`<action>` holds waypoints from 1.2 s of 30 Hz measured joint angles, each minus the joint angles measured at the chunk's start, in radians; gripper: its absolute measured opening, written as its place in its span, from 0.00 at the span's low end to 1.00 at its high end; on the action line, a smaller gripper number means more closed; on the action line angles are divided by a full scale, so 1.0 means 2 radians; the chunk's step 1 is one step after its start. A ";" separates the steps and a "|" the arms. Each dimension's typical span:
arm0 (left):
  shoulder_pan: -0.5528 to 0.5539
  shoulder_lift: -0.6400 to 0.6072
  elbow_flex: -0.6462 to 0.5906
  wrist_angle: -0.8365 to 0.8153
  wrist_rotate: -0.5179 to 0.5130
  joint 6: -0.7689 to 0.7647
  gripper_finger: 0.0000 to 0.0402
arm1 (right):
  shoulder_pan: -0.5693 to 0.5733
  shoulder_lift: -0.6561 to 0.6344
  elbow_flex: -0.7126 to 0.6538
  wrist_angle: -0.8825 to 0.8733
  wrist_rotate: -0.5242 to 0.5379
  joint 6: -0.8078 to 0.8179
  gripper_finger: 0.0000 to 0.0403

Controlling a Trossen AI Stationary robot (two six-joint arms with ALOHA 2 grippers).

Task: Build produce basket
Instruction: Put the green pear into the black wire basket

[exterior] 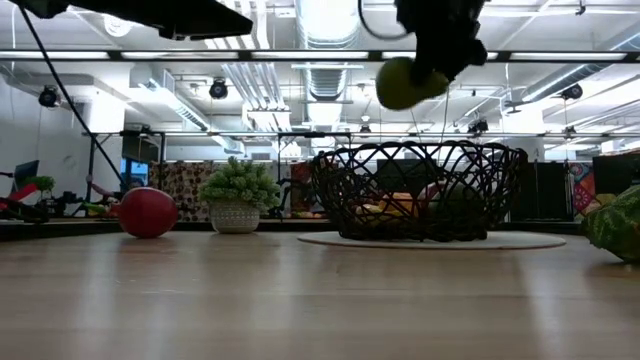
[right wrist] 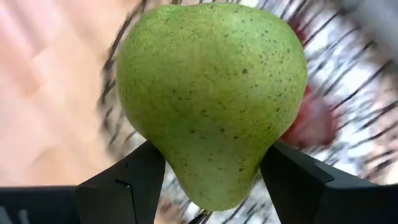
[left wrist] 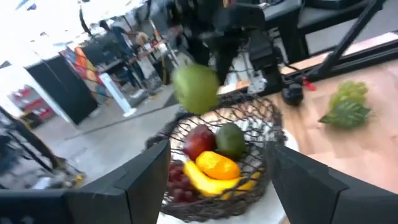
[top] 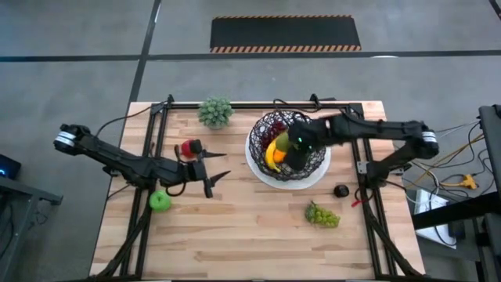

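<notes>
The black wire basket (top: 288, 146) stands on its white plate (top: 313, 177) at the table's far right. It holds a banana (left wrist: 205, 184), an orange piece (left wrist: 217, 165), a red apple (left wrist: 199, 140), a dark green fruit (left wrist: 231, 140) and purple grapes (left wrist: 178, 188). My right gripper (exterior: 432, 62) hangs above the basket, shut on a green pear (right wrist: 211, 99). My left gripper (top: 221, 166) stands open left of the basket, level, nothing between its fingers. On the table rest a red apple (top: 188, 147), a green apple (top: 160, 201) and green grapes (top: 322, 215). My right gripper pinches the pear's tapering part (right wrist: 163, 163) between its two fingers, one on each side. The fingers slant downward from above. The pear (exterior: 405, 82) is lifted clear, hanging over the basket's rim (exterior: 420, 150), its broad end pointing away from the wrist.
A small potted plant (top: 215, 111) stands at the far edge, left of the basket. A small black object (top: 340, 190) and a red bit (top: 356, 202) lie near the right rail. The table's near half is mostly bare wood (top: 250, 243).
</notes>
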 joint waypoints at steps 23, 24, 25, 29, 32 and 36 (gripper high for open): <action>0.000 -0.025 0.000 -0.001 -0.120 0.102 0.62 | -0.107 0.232 0.135 -0.233 -0.222 -0.094 0.56; 0.000 -0.025 0.000 -0.001 -0.121 0.102 0.62 | -0.107 0.238 0.142 -0.234 -0.222 -0.100 0.56; 0.000 -0.025 0.000 -0.001 -0.121 0.102 0.62 | -0.106 0.244 0.149 -0.233 -0.222 -0.104 0.56; 0.000 -0.025 -0.001 -0.001 -0.122 0.102 0.62 | -0.106 0.267 0.164 -0.233 -0.222 -0.114 0.56; 0.000 -0.025 -0.001 -0.001 -0.122 0.102 0.62 | -0.106 0.276 0.165 -0.233 -0.222 -0.116 0.56; 0.000 -0.022 -0.001 -0.002 -0.122 0.102 0.62 | -0.106 0.284 0.165 -0.233 -0.222 -0.124 0.56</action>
